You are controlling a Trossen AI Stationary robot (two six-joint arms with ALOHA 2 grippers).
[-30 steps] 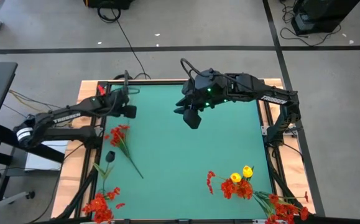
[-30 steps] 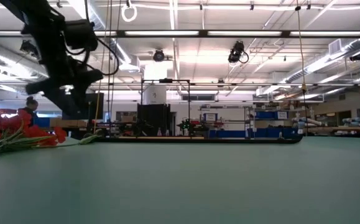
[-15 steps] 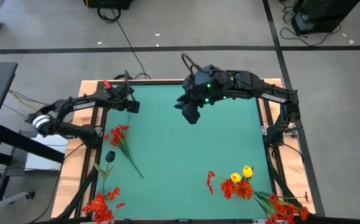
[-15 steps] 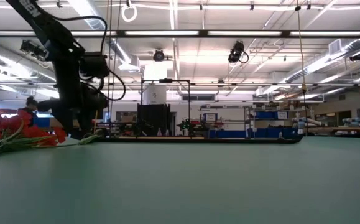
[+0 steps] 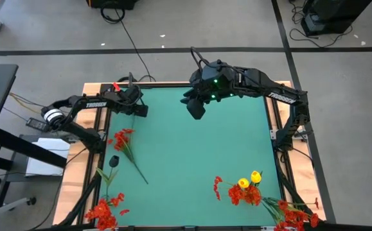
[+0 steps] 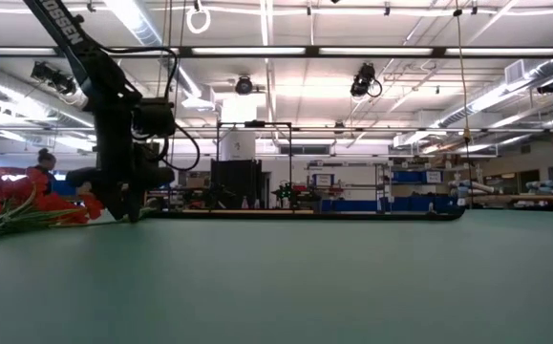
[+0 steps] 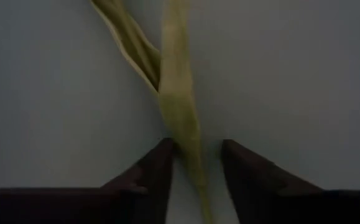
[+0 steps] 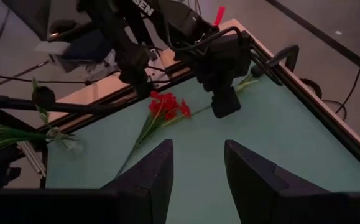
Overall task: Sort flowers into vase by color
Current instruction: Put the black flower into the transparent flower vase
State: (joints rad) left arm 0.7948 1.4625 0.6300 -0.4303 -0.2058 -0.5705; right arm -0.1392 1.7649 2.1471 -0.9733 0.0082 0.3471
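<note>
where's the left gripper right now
In the high view the left gripper is down at the green mat's far left corner, just beyond a red flower. Its wrist view shows a pale green stem between its fingers.

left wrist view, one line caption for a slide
Left gripper fingers straddle a pale green stalk lying on the mat.
</note>
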